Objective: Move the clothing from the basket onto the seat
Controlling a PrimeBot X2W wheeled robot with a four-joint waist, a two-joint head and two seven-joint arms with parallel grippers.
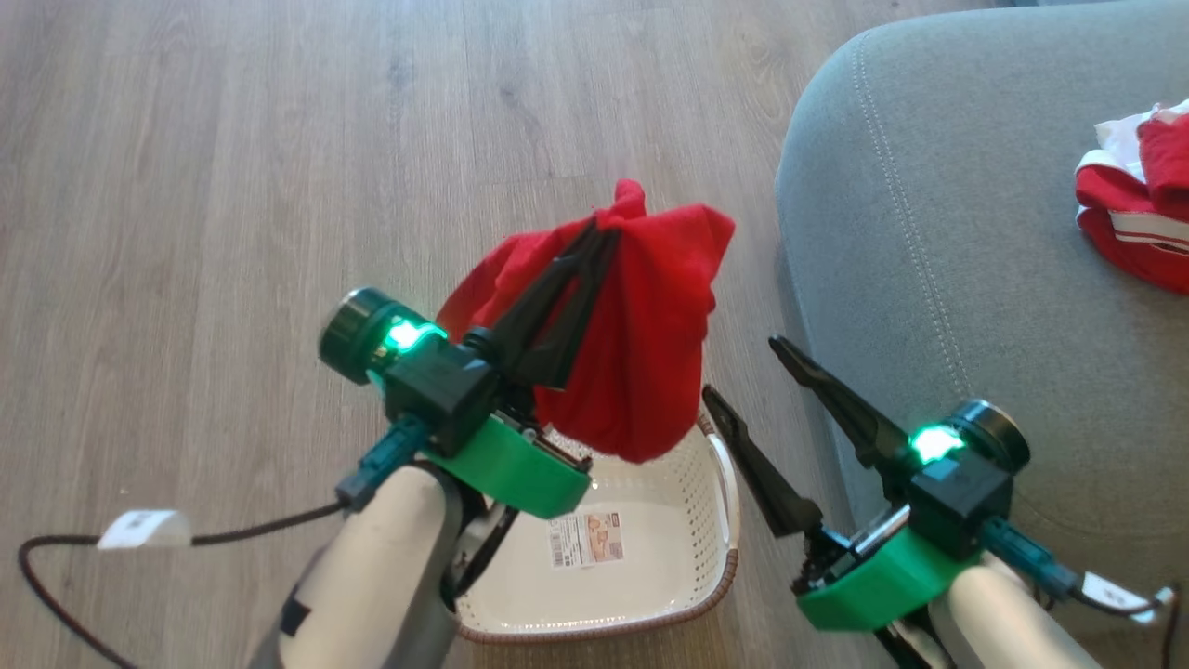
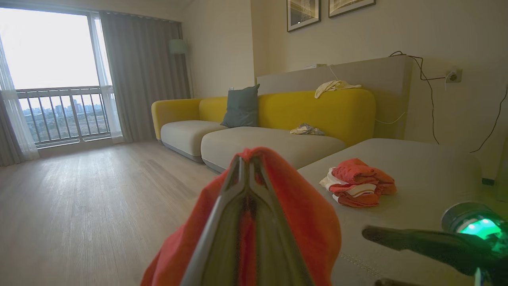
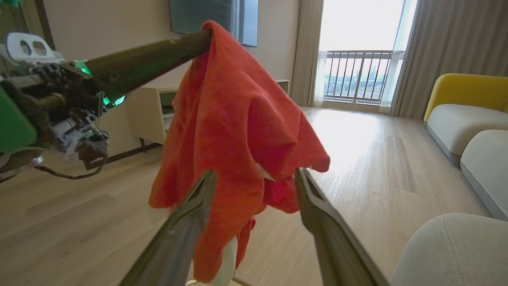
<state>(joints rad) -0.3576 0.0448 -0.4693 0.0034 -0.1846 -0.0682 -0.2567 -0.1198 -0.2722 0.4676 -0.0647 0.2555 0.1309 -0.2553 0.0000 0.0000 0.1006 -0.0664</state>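
The striped garment (image 1: 1129, 232) lies on the seat (image 1: 929, 279). The left pincer (image 1: 604, 228) pinches the plain garment (image 1: 641, 353); the right pincer (image 1: 741, 367) is spread.

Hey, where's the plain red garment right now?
In the head view, the plain red garment hangs from the shut left claw over the basket, just left of the seat where the trimmed garment lies.

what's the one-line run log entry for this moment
left gripper: shut on plain red fabric garment above cream perforated plastic basket | right gripper: open, empty | white-trimmed red garment: on grey-green fabric seat
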